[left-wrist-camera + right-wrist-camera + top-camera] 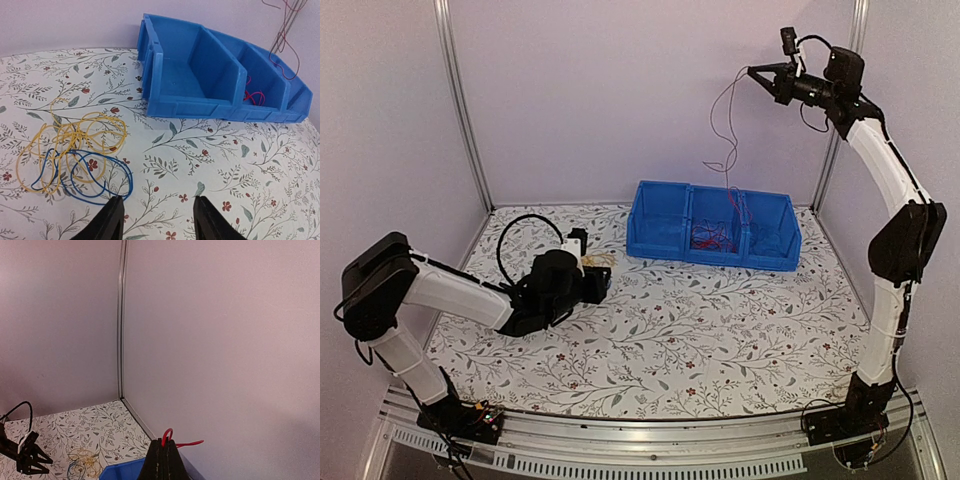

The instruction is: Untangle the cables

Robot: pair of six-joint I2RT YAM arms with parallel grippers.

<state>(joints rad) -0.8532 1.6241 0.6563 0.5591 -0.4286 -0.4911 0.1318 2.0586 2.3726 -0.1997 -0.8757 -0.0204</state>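
The right arm [888, 165] reaches high, right gripper [163, 445] clamped on a red cable [190, 444] hanging into the blue bin [660, 215]; left gripper [157, 220] sits low, fingers apart, yellow and blue cables [75, 150] just ahead-left

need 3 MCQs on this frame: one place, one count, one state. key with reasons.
1. Where do the yellow and blue wires lie?
A. on the table, outside the blue bin
B. in the bin's left compartment
C. draped over the bin's rim

2. How many compartments has the bin?
A. two
B. three
C. four

3. The right gripper is:
A. open and empty
B. shut on a red wire, raised high
C. resting on the table

Key:
1 A: the left wrist view shows them on the table beside the bin.
2 B: two dividers split it.
3 B: the jaws are closed and the wire hangs down from them.
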